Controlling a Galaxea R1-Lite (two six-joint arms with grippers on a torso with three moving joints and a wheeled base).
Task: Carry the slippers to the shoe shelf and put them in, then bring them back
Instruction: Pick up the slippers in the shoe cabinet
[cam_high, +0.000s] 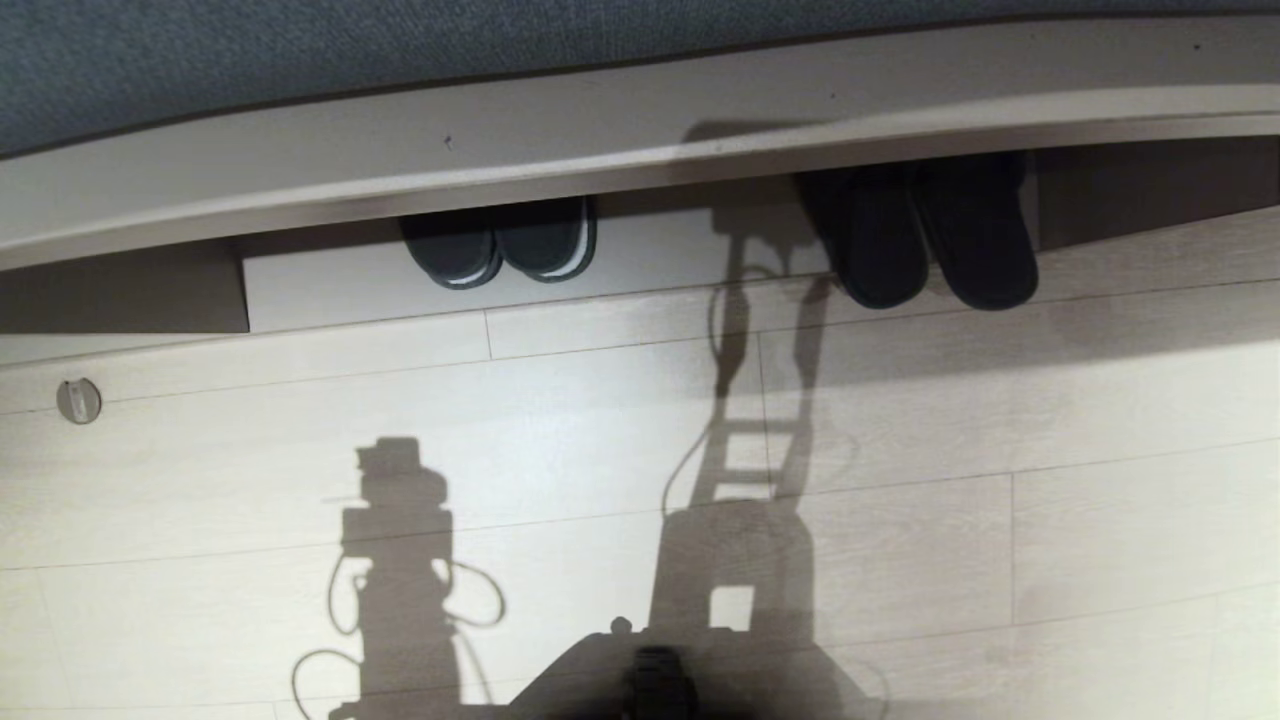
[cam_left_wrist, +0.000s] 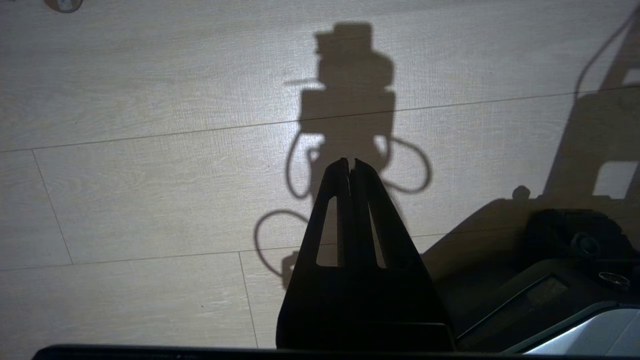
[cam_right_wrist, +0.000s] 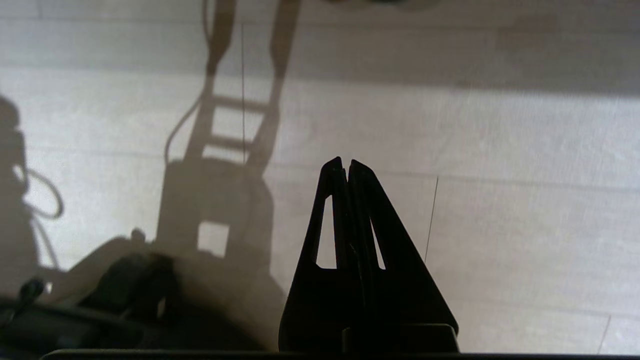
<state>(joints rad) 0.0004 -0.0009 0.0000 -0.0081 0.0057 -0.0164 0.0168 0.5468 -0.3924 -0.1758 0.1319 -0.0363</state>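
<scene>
slippers (cam_high: 925, 235) on floor (cam_high: 600, 440) at shelf edge; left pincer (cam_left_wrist: 350, 161), right pincer (cam_right_wrist: 345, 161) closed, empty.

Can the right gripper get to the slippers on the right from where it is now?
Probably, after a long reach: the right gripper, shut, hangs over bare floor, and the slippers lie half under the ledge, heels exposed.

I'm looking at a home entryway: pale wood-plank floor (cam_high: 600, 430), two slipper pairs tucked under a low beige shelf (cam_high: 640, 150) against it.
</scene>
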